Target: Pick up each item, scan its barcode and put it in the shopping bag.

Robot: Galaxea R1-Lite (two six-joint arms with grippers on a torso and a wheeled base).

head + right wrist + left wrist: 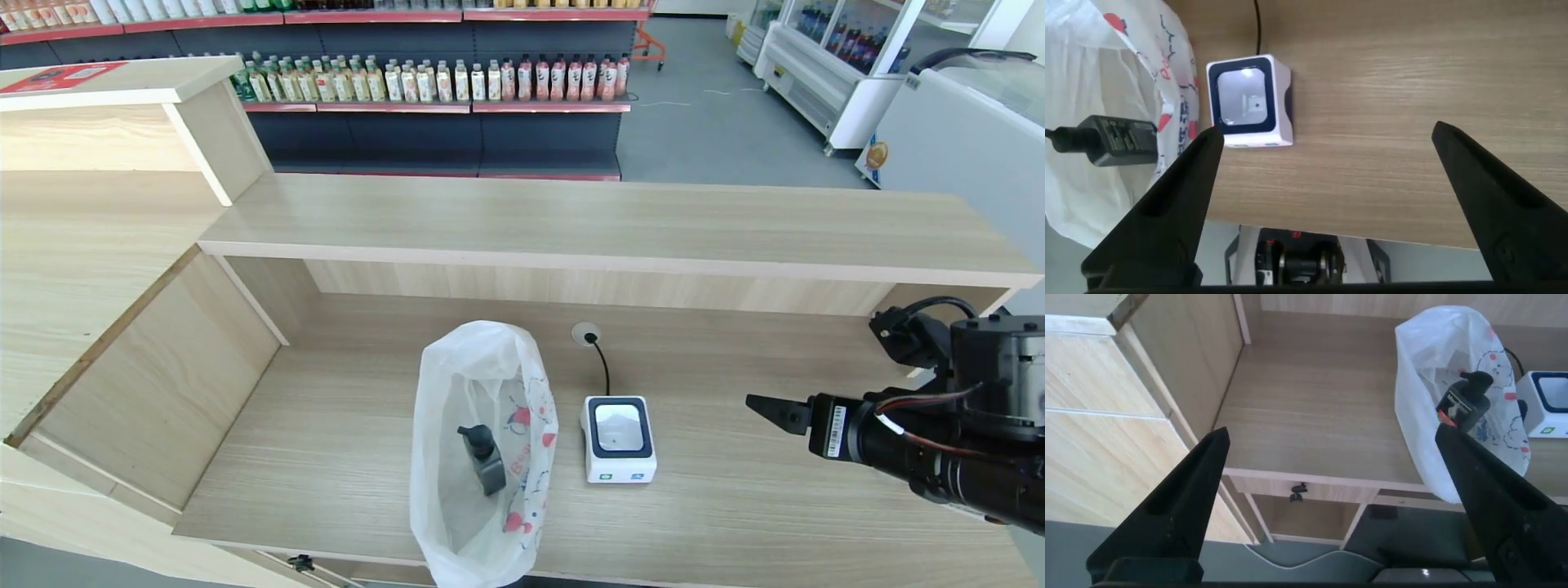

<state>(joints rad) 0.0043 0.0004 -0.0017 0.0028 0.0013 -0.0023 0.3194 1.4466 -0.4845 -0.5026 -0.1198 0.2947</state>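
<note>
As the bottle sits bagged, the right end effector hangs well apart.

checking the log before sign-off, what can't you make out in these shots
- Head view: the bottom of the shopping bag is cut off by the picture's lower edge.
- Head view: any barcode on the black bottle is too small to find.
- Head view: whether anything else lies deeper in the bag is hidden by its folds.
- Left wrist view: the scanner is cut by the picture's edge and partly behind the bag.
</note>
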